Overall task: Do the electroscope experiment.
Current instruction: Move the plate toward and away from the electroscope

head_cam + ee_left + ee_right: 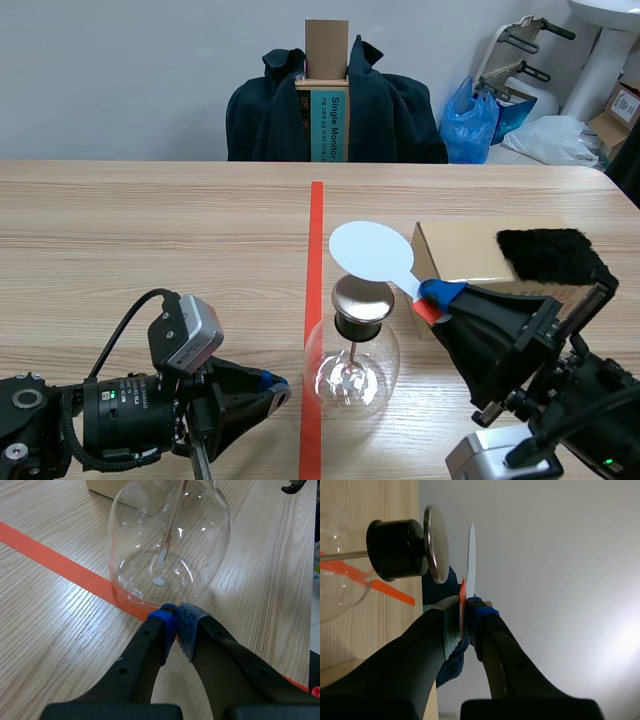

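The electroscope (352, 350) is a clear glass flask with a black stopper and a round metal plate (362, 297) on top; it stands on the red tape line. My right gripper (432, 296) is shut on the red handle of a white paddle (371, 251), whose disc hovers just above the metal plate (436, 544). In the right wrist view the paddle (471, 555) is edge-on, a small gap from the plate. My left gripper (277, 388) is held low over the table, shut on nothing, its fingertips (175, 625) just short of the flask's base (167, 555).
A cardboard box (480, 252) lies right of the flask with a black fur pad (548, 256) on it. A chair draped with a dark jacket (335, 105) and a carton stands behind the table. Bags and boxes sit at the back right.
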